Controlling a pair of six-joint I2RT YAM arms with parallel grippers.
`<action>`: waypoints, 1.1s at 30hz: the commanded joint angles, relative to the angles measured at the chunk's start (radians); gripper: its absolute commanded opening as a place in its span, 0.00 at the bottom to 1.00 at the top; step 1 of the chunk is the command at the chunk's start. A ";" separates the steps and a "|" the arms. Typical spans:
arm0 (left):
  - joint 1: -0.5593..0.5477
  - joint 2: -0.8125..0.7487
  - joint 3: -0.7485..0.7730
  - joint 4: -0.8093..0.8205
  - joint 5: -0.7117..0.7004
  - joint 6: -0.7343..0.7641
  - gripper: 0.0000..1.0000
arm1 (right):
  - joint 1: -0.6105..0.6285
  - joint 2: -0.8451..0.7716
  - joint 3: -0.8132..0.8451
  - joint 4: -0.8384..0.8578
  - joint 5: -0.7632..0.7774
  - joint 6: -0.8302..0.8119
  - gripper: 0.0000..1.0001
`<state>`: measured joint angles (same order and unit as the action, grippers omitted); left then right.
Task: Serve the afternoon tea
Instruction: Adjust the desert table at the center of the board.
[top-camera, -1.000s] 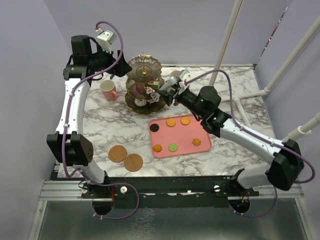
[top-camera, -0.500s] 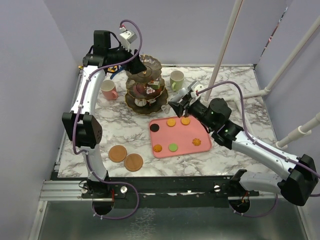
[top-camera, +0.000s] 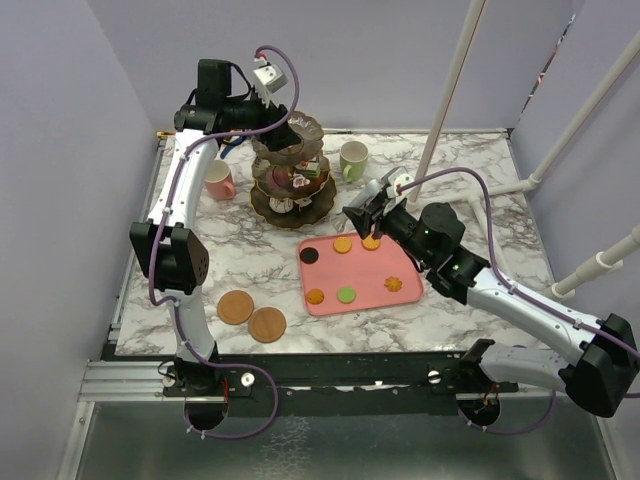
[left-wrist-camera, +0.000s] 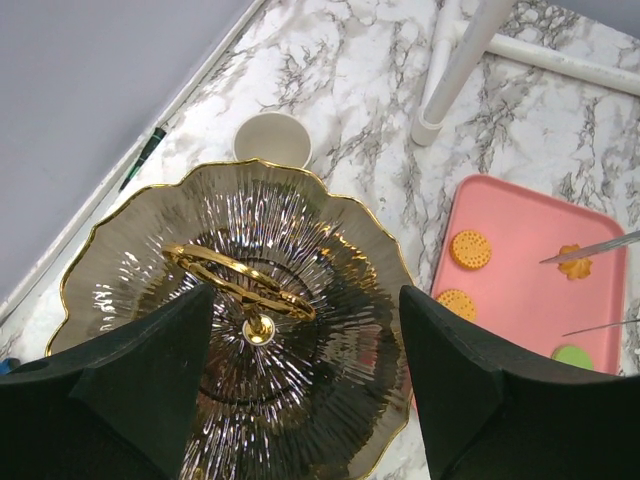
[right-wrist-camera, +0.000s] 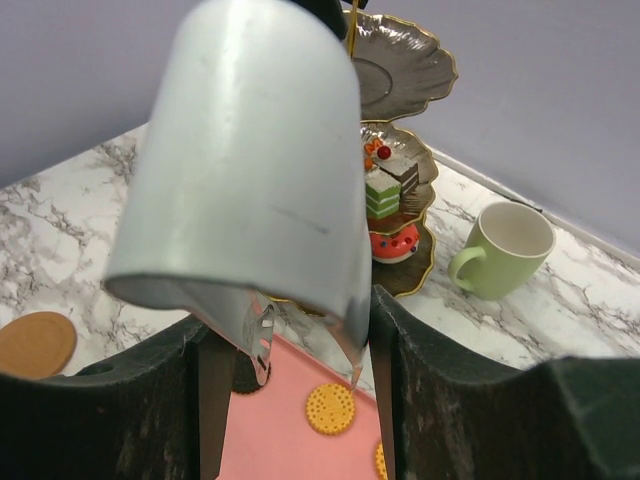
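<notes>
The dark, scalloped, gold-rimmed three-tier stand (top-camera: 290, 170) stands at the table's (top-camera: 220, 250) far side, cakes (right-wrist-camera: 383, 192) on its lower tiers, top tier bare. The left gripper (left-wrist-camera: 305, 300) hangs spread above it, the gold ring (left-wrist-camera: 240, 285) lying lengthwise between its fingers (left-wrist-camera: 130, 390). Over the pink tray (top-camera: 365, 270) the right gripper (top-camera: 362, 213) clamps pale tongs (right-wrist-camera: 250, 160), tips well clear of the biscuits (right-wrist-camera: 330, 407).

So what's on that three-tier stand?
The top tier is bare. The middle tier holds a green layered cake and a brown cake; the bottom tier holds a red pastry. The plates above hide much of both lower tiers.
</notes>
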<state>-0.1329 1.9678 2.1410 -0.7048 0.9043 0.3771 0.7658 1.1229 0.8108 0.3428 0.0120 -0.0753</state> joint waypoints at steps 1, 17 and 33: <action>0.001 0.017 -0.022 -0.016 0.057 0.083 0.76 | -0.001 -0.034 -0.013 -0.003 0.042 0.015 0.51; 0.014 0.096 -0.007 0.049 0.070 -0.001 0.17 | -0.002 -0.054 -0.035 -0.013 0.078 0.025 0.49; -0.028 -0.203 -0.490 0.587 -0.288 -0.364 0.00 | -0.003 -0.061 -0.078 -0.005 0.117 0.007 0.47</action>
<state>-0.1364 1.9034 1.8332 -0.3599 0.7994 0.2192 0.7658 1.0824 0.7517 0.3145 0.0937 -0.0601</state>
